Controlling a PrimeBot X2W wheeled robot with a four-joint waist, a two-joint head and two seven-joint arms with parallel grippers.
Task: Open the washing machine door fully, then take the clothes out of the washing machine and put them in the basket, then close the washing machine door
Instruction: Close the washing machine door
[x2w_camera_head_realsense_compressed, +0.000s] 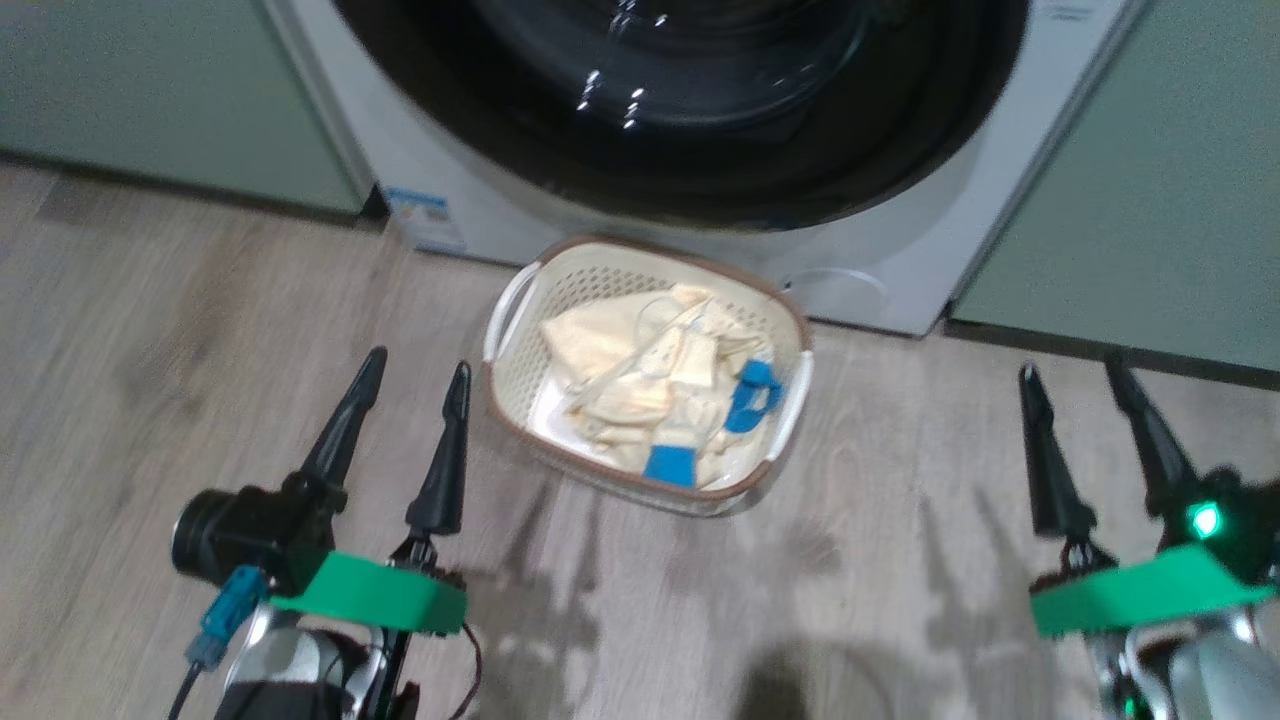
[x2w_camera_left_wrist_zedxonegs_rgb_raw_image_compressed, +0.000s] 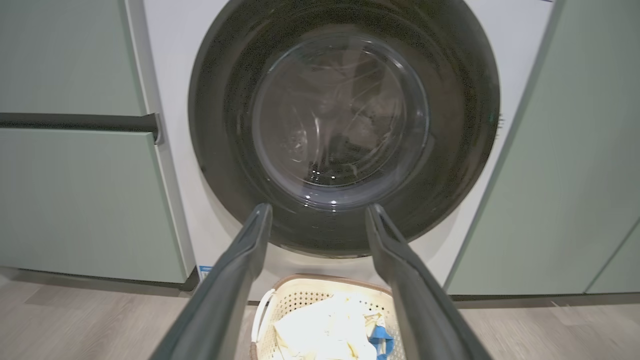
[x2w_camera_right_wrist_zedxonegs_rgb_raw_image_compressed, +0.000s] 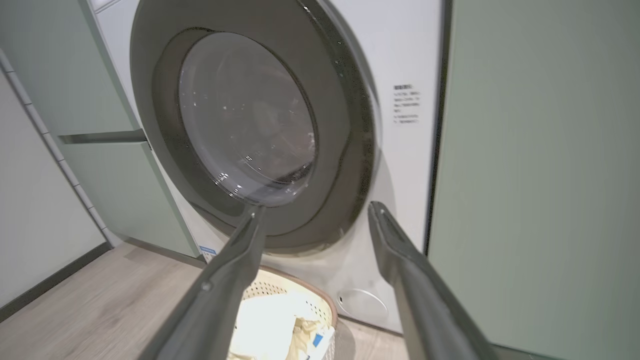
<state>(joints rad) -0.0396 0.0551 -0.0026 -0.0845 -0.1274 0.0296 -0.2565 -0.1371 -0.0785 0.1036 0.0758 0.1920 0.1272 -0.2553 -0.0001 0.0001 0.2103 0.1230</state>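
The white washing machine (x2w_camera_head_realsense_compressed: 900, 250) stands ahead with its round black-rimmed door (x2w_camera_left_wrist_zedxonegs_rgb_raw_image_compressed: 345, 125) shut flat against the front. On the floor right before it sits the cream basket (x2w_camera_head_realsense_compressed: 510, 330), holding the cream clothes (x2w_camera_head_realsense_compressed: 640, 370) with blue trim. My left gripper (x2w_camera_head_realsense_compressed: 417, 371) hovers open to the basket's left, nothing between its fingers. My right gripper (x2w_camera_head_realsense_compressed: 1072, 372) hovers open well to the basket's right, also empty. In the wrist views both grippers (x2w_camera_left_wrist_zedxonegs_rgb_raw_image_compressed: 318, 212) (x2w_camera_right_wrist_zedxonegs_rgb_raw_image_compressed: 316, 212) point at the door (x2w_camera_right_wrist_zedxonegs_rgb_raw_image_compressed: 250, 125) from a distance, with the basket (x2w_camera_left_wrist_zedxonegs_rgb_raw_image_compressed: 300, 295) (x2w_camera_right_wrist_zedxonegs_rgb_raw_image_compressed: 280, 290) below them.
Pale green cabinets (x2w_camera_head_realsense_compressed: 160, 90) (x2w_camera_head_realsense_compressed: 1150, 200) flank the machine on both sides. A dark handle bar (x2w_camera_left_wrist_zedxonegs_rgb_raw_image_compressed: 75, 121) runs across the left cabinet. A blue sticker (x2w_camera_head_realsense_compressed: 425, 215) sits at the machine's lower left corner. Wood-look floor (x2w_camera_head_realsense_compressed: 900, 560) spreads around the basket.
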